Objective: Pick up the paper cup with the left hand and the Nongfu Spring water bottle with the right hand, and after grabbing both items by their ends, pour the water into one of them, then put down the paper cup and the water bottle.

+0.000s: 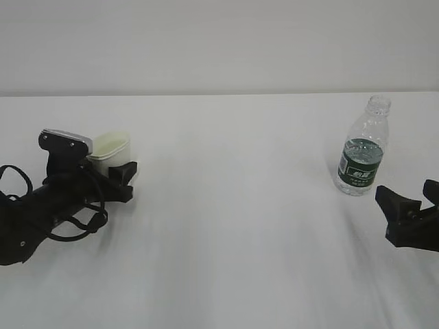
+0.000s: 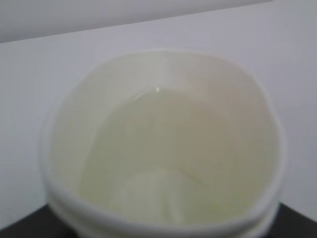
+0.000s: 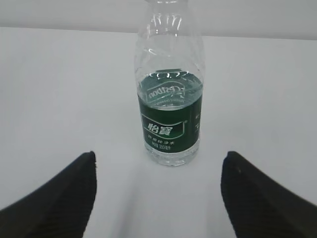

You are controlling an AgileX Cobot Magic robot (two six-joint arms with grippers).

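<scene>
— Counting first: one paper cup (image 1: 110,146), one C'estbon water bottle (image 1: 363,147), two tools on a white tabletop (image 1: 240,226)?

— Yes. At far left the cup is white and tapered, cream inside, its rim pressed slightly out of round. The left hand (image 1: 118,175) has its tool clamped on the cup's sides; the wrist view looks straight into the cup (image 2: 163,144).

— And the bottle?

— Clear, ribbed, uncapped, dark green label with white print, standing upright at far right. The right hand (image 1: 406,205) sits just near of it, tool apart, not touching the bottle (image 3: 168,104).
</scene>
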